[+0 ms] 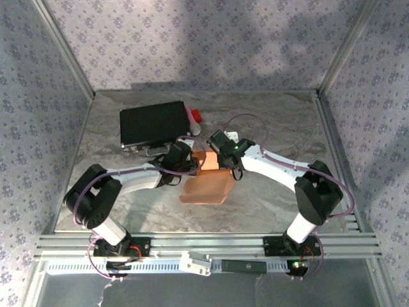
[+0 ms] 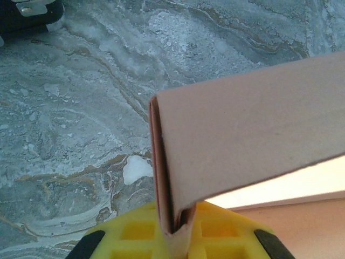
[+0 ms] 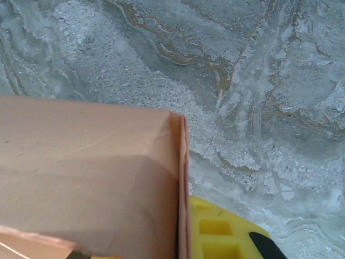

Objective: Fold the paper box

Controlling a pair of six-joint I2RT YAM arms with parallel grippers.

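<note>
The paper box is at the middle of the marble table, between the two arms. Its far part is a bright orange panel caught between the grippers, and a paler flap reaches towards the near edge; whether that flap rests on the table cannot be told. The left gripper comes in from the left and is closed on the box's left edge. In the left wrist view a doubled fold of cardboard stands upright, nipped tight between the yellow fingers, with a broad panel spreading off to the right. The right gripper comes in from the right and is closed on the opposite edge. In the right wrist view the folded edge runs down against one yellow finger, the other hidden behind the cardboard. Far and left of the grippers a black case lies flat on the table, with a small red-capped object just beside its right side
</note>
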